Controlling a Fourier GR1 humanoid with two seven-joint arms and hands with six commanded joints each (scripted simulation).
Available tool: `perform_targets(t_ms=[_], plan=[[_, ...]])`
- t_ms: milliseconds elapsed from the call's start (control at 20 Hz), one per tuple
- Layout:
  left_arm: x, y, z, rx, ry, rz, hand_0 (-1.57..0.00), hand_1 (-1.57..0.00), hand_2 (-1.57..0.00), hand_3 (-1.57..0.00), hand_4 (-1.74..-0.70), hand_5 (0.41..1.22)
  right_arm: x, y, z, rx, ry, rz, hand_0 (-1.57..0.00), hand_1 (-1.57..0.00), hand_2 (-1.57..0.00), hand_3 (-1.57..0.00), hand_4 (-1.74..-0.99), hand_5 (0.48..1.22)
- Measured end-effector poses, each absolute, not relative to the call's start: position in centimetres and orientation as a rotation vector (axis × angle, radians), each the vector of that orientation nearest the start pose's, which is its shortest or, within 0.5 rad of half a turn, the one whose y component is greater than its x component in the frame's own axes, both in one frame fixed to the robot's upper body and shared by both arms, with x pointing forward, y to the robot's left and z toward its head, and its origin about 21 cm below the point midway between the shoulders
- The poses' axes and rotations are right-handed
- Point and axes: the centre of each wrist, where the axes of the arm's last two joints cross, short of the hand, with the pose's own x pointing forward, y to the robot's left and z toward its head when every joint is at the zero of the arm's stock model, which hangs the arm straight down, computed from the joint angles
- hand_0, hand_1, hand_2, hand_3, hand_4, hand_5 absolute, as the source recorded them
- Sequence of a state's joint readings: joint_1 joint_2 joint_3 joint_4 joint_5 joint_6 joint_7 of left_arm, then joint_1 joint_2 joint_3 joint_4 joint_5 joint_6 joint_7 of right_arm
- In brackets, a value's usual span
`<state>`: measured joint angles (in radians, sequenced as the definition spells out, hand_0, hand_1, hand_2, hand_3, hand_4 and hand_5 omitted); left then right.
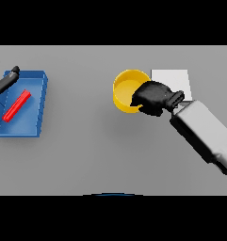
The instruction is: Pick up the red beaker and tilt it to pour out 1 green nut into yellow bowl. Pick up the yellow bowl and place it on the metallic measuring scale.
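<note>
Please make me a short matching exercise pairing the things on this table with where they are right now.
Things:
1. yellow bowl
2. red bar
3. measuring scale
4. left hand

Places:
A. lying inside the blue tray
B. just behind the right hand's wrist
C. gripped at its rim by the right hand
D. at the blue tray's far left corner

Pairs: 1-C, 2-A, 3-B, 4-D

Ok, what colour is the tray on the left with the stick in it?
Blue. The tray holds a red stick, seen clearly in the head view.
</note>
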<state>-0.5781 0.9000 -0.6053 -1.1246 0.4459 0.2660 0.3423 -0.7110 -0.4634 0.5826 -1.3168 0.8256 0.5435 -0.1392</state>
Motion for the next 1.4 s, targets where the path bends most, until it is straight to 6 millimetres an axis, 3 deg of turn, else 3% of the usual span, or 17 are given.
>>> perform_targets(t_ms=[250,350,600,1000,1250,1400], plan=[[34.6,34.6,10.4,0.584,-1.140,-0.416,0.00,0.00,0.00,0.00,-0.72,0.698,34.9,-15.9,12.6,-0.546,-1.289,1.999,-1.56,-1.57,-1.51,-1.15,-1.741,1.220],[34.5,34.5,10.5,0.593,-1.129,-0.407,0.00,0.00,0.00,0.00,-0.73,0.710,34.9,-17.5,12.5,-0.569,-1.293,1.993,-1.57,-1.57,-1.53,-1.15,-1.741,1.221],[35.0,34.2,11.0,0.601,-1.114,-0.406,0.00,0.00,0.00,0.00,-0.73,0.724,37.4,-19.8,12.9,-0.676,-1.274,1.875,-1.57,-1.57,-1.54,-1.15,-1.741,1.221],[34.5,34.4,10.9,0.596,-1.110,-0.400,0.00,0.00,0.00,0.00,-0.72,0.725,39.8,-23.9,10.5,-0.757,-1.194,1.756,-1.57,-1.57,-1.50,-1.17,-1.741,1.221],[34.3,34.5,10.6,0.600,-1.095,-0.396,0.00,0.00,0.00,0.00,-0.72,0.712,40.7,-25.9,9.1,-0.752,-1.149,1.698,-1.57,-1.57,-1.44,-1.32,-1.741,1.221],[34.3,34.2,10.6,0.595,-1.098,-0.400,0.00,0.00,0.00,0.00,-0.73,0.710,41.3,-26.2,8.5,-0.738,-1.141,1.666,-1.56,-1.57,-1.41,-1.37,-1.741,1.221]])
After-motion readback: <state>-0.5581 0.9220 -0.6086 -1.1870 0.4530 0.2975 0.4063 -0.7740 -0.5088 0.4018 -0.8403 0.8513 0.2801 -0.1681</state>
